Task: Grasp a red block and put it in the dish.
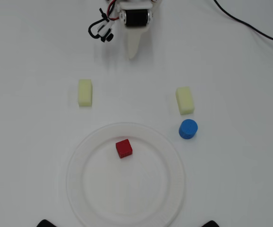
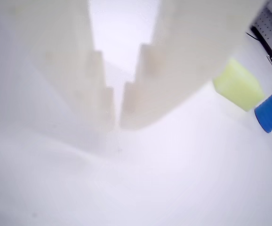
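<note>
On the dish (image 1: 167, 156), just up from its middle in the overhead view, lies the red block (image 1: 123, 148), well apart from the gripper (image 1: 133, 56) at the top, whose jaws are nearly closed on nothing.

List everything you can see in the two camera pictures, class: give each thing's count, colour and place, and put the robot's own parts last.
red block: one, dark red, on the dish, above its middle in the overhead view.
dish: one, white, low centre.
oblong blocks: two, pale yellow, one upper left, one upper right.
cylinder: one, blue, just below the right block, beside the dish.
cable: one, black, top right.
pincer: one, white, top centre, fingertips together, holding nothing.
</note>
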